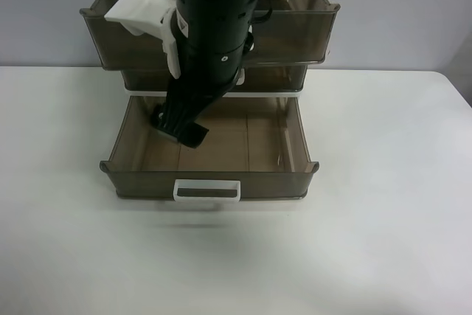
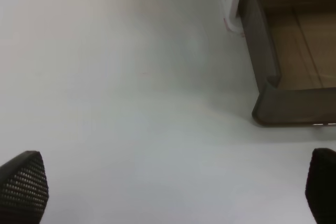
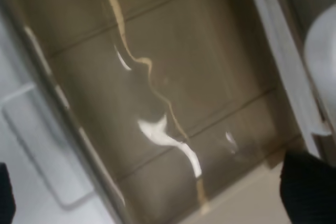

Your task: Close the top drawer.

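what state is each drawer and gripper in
top drawer, partly open
middle drawer, looks shut
bottom drawer, pulled far out, nothing seen inside
right gripper, open, over bottom drawer
left gripper, open, holding nothing

The black arm point(image 1: 214, 27) hides the front middle of the top drawer point(image 1: 295, 31); the right wrist view is blurred.

The top drawer point(image 1: 295, 33) was smoky translucent brown plastic, glossy. The lowest drawer point(image 1: 140, 182) matched it, with an opaque white plastic handle point(image 1: 207, 191). The counter point(image 1: 383, 204) was smooth, matt white. The left claw point(image 2: 173, 184) had black pads point(image 2: 23, 184) with a fine dotted texture.
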Robot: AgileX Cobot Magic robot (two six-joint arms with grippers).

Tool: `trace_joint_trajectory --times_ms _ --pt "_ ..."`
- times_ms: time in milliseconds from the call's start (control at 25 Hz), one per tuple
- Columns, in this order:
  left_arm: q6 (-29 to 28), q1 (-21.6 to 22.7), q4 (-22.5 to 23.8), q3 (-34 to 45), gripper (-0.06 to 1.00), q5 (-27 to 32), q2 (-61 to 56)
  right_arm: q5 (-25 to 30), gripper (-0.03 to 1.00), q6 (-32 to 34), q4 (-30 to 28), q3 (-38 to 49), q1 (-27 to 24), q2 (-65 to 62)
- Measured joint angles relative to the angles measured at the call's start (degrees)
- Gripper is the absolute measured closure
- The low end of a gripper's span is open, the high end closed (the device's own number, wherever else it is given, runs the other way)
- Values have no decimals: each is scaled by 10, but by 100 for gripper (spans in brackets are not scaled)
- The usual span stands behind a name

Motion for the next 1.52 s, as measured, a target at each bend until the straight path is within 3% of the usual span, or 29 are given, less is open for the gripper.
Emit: trace_joint_trajectory --times_ms 200,400,600,840,960,1200,1520 --pt "0 0 0 0 -5 0 0 -40 -3 -19 30 -1 -37 2" --pt "0 0 0 0 -5 0 0 -35 -3 -20 52 -42 -44 37" --pt "0 0 0 0 -5 0 0 -43 -3 -23 36 -104 -55 81" --pt "0 0 0 0 -5 0 0 -35 -3 -39 61 -121 -63 88" --pt "0 0 0 0 -5 0 0 -6 -3 -59 83 -121 -63 74" --pt "0 0 0 0 -5 0 0 103 -3 -64 115 -122 -41 -37" --pt "0 0 0 0 -5 0 0 116 -3 -54 104 -44 -38 -225"
